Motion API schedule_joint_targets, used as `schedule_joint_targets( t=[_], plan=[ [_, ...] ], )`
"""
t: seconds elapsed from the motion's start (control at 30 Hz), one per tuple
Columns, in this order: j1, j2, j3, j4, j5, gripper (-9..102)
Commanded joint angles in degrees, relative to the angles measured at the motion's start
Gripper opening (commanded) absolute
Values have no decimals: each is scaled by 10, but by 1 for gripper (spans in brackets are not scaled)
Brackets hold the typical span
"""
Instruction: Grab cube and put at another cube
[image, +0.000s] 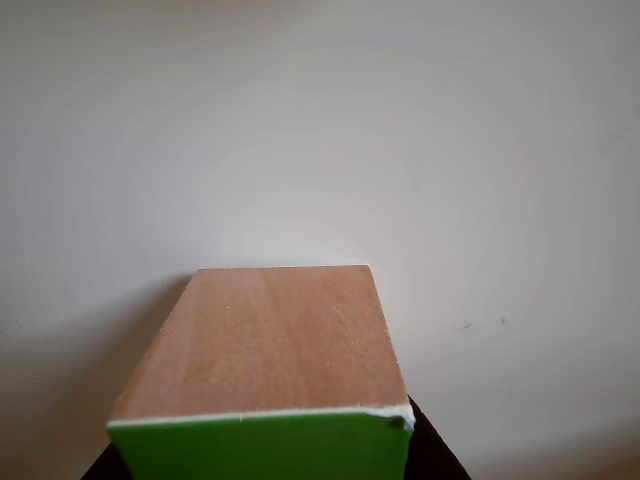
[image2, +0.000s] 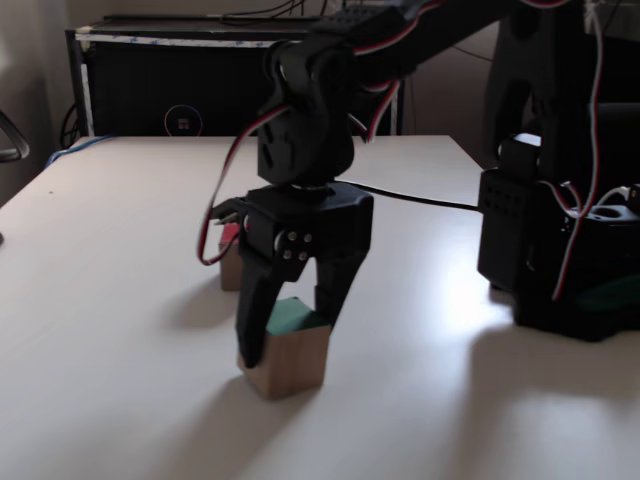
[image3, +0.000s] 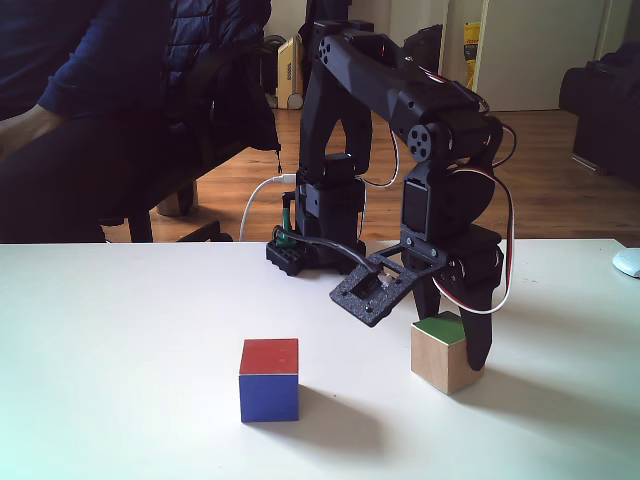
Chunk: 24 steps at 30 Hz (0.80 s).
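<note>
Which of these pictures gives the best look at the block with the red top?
A fixed view shows the red-topped cube best: whole, unobstructed, red top and blue front, standing apart from the wooden cube under the gripper. In another fixed view just a red sliver peeks out behind the arm.

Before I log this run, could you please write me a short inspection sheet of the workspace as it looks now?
Surface: white table, bare around the cubes.
Job's things: wood-and-green cube rests on the table, green face up; the other cube, red on top and blue in front in a fixed view, stands apart to its left.
Clutter: nothing seen on the table apart from a pale object at the right edge.
Tool: lowered over the wood-and-green cube, fingers straddling it; it is clamped between them.
Cables: red, white and black wires loop along the arm.
Surroundings: a seated person behind the table; wooden floor.
</note>
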<state>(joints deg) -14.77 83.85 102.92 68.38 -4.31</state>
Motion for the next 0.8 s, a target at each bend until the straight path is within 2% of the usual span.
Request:
schedule_joint_targets(
  t=[0.0,0.13,0.33,0.5,0.77],
  plan=[
    [12,27,-12,-4,2,8],
    [23,66,-9,15,8,6],
    [57,166,-36,92,19,5],
    [112,199,-105,168,18,4],
    [229,206,-140,195,-23,4]
  ],
)
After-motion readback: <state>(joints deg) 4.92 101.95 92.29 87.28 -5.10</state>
